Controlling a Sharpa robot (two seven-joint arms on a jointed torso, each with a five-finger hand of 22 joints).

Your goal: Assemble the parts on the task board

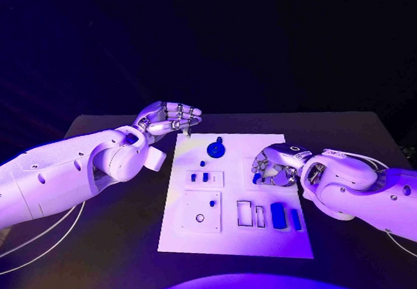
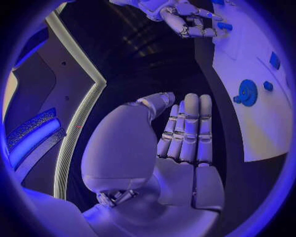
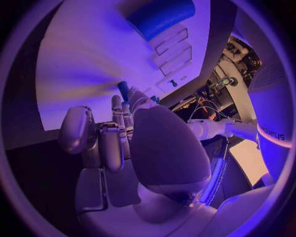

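- The board [image 1: 236,243] lies flat in the middle of the bench [image 1: 111,251], its long side running away from the robot.
- The right hand [image 1: 274,165] hangs over the board's right edge, about halfway up it. Its fingers curl in around a small blue part [image 1: 257,178] that shows just under them. It looks pinched there, though how firmly I cannot tell.
- The right wrist view shows the same blue part [image 3: 123,90] poking out past the fingertips, pointing down toward the board's face.
- The left hand [image 1: 170,117] hovers at the board's far left corner, part open and carrying nothing that I can see; the left wrist view shows its fingers [image 2: 185,128] pressed side by side, bare.
- The round blue part [image 1: 215,148] lies on the far half of the board, between the two hands and a little nearer the left one.
- Two long blue bars [image 1: 284,216] lie at the near right, side by side, long axes running along the board's length, just nearer the robot than the right hand.
- The slotted block [image 1: 205,178] with short blue pegs sits to the left of the right hand, toward the board's middle.
- My guess is the right hand acts next: the open slots [image 1: 249,214] lie near it, beside the bars, long axes parallel to them.
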